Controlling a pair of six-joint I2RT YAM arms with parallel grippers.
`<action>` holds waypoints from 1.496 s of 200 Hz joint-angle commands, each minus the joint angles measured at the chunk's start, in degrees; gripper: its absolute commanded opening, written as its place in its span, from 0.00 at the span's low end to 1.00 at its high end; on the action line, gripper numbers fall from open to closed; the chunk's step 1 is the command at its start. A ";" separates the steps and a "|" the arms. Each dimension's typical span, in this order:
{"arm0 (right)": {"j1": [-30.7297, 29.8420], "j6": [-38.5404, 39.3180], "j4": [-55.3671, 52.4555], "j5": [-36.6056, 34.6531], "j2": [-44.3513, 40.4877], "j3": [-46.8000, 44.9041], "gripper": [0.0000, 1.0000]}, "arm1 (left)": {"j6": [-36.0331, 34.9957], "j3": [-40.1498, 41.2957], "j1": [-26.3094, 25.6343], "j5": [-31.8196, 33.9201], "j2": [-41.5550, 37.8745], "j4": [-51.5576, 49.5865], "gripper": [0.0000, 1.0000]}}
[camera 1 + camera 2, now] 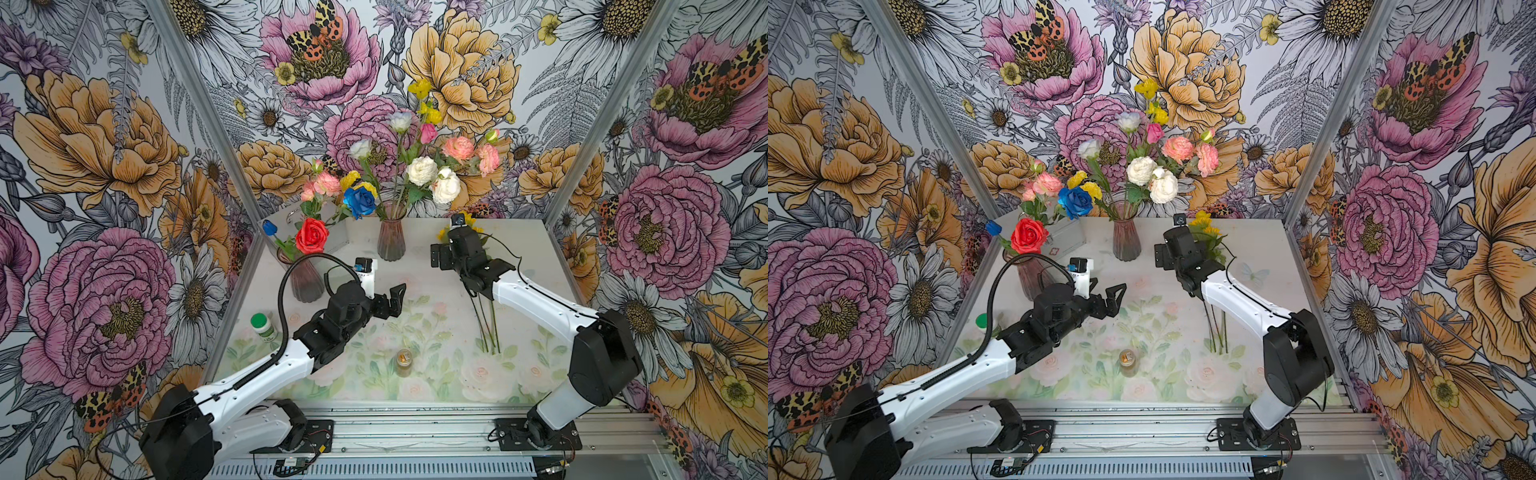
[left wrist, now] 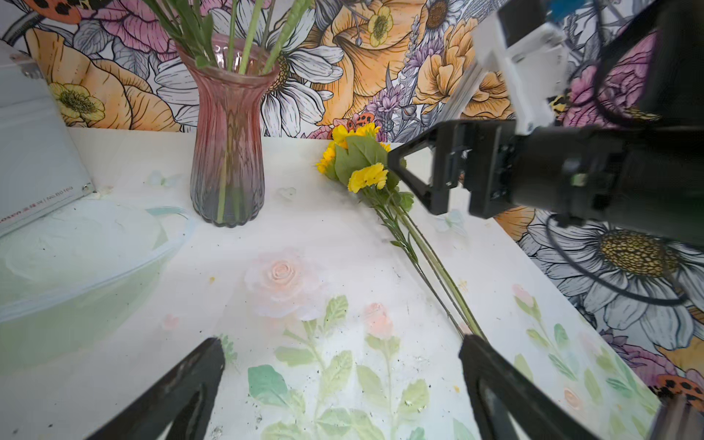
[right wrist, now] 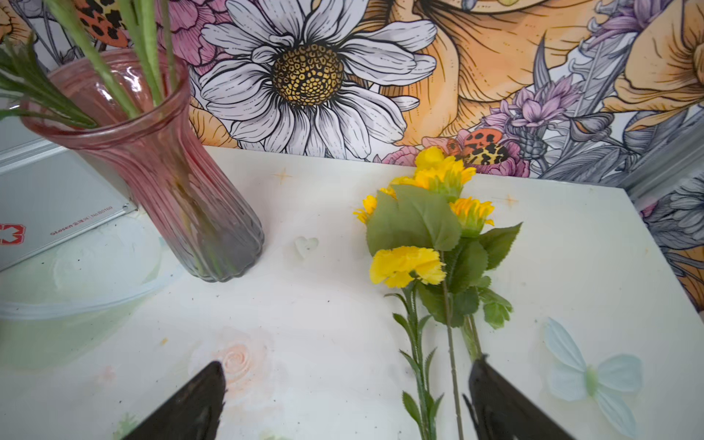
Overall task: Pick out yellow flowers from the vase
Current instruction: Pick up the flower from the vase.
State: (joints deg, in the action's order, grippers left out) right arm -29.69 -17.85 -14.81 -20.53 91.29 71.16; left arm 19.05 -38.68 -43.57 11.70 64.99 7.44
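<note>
Yellow flowers [image 3: 407,264]: approx three stems already out, lying flat on the table [image 3: 304,324] w/ heads pointing away from the right gripper [image 3: 346,364]. Its jaws are spread wide, clamping nothing. The green stems run back btwn them, crowding one fingertip [image 3: 495,392]; whether that tip touches a stem, can't tell.

Pink ribbed glass vase [image 3: 171,171] stands ahead of those jaws, on the side opposite the stems, apart from the loose bunch. More yellow heads [image 1: 419,87] still stand in that vase, high above the white & pink blooms, plus a low pair behind the blue rose [image 1: 359,199].

Left gripper [image 1: 395,301]: jaws also fully apart, empty, vase ahead of it, loose bunch well apart.

Grey metal case [image 3: 57,198] sits beyond the vase. It has a red mark at its edge & small print w/ "No.B01…"; last digits blurred, brand word not legible. Green-capped bottle [image 1: 262,326]: label too small to read.
</note>
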 commanded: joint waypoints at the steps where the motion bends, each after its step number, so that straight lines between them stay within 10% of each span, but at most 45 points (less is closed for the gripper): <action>1: 1.77 -1.23 -2.41 3.06 -3.44 -1.99 1.00 | -0.35 1.82 -0.17 5.50 5.67 19.30 0.98; 100: 6.90 -3.76 -2.42 10.67 -6.65 -6.68 1.00 | 8.39 -12.37 11.18 1.81 34.26 44.56 0.94; 299: 7.57 -4.48 -2.32 16.33 -4.10 -6.20 0.99 | 6.86 -33.73 17.82 4.05 50.41 46.62 0.63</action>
State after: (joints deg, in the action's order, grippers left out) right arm -22.41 -21.67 -17.39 -5.02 86.39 64.75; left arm 29.04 -70.50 -26.33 14.63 114.85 52.60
